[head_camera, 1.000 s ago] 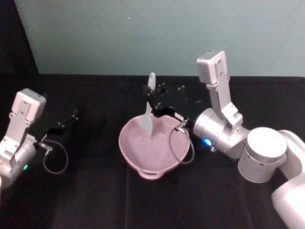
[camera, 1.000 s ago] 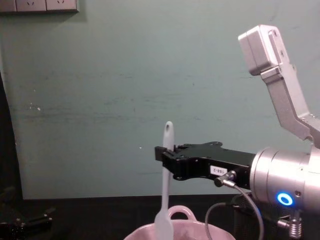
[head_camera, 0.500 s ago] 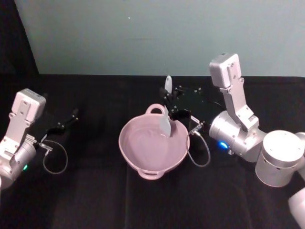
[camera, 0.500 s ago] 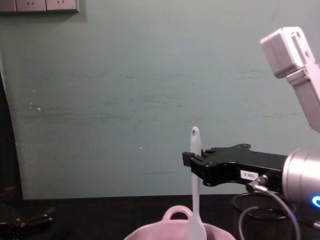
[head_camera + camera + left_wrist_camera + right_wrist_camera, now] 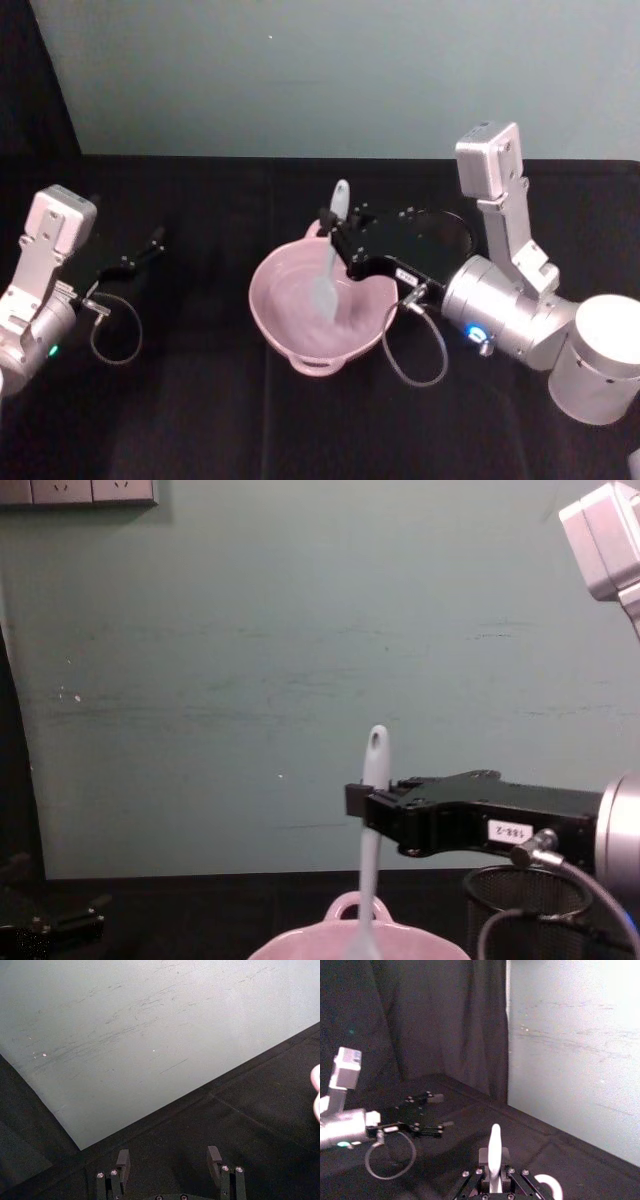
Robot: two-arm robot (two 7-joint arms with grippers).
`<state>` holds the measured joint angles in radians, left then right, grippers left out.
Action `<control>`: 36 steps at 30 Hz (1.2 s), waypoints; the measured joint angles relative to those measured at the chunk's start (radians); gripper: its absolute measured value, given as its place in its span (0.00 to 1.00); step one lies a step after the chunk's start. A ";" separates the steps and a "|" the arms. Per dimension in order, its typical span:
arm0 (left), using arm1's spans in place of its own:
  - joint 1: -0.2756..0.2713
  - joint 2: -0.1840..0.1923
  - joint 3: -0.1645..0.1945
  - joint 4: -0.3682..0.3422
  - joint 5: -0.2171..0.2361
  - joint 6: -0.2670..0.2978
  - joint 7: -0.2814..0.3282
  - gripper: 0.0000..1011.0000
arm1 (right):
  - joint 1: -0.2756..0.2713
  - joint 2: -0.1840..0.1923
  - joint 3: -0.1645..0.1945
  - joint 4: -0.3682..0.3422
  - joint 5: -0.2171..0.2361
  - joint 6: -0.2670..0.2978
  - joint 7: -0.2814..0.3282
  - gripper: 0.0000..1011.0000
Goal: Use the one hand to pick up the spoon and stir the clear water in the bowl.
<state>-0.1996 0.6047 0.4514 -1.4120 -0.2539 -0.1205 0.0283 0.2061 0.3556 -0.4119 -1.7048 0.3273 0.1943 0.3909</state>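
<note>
One right hand (image 5: 333,226) tight around slim white plastic spoon (image 5: 327,268), flat blade inside wavy-rimmed pink bowl (image 5: 285,302).

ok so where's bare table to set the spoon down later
Bare black table lies between the parked left gripper and the bowl, and along the near edge before the bowl. Crowded: right of the bowl, with the right gripper holding the spoon, and the mesh cup.

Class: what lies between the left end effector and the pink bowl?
The stretch is bare: the head view shows plain black tablecloth between the left end effector and the pink bowl.
</note>
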 joint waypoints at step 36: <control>0.000 0.000 0.000 0.000 0.000 0.000 0.000 1.00 | 0.073 -0.104 -0.002 0.208 -0.109 -0.164 -0.091 0.11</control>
<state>-0.1995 0.6047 0.4514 -1.4120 -0.2539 -0.1205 0.0283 0.2788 0.2520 -0.4137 -1.4968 0.2179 0.0301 0.3004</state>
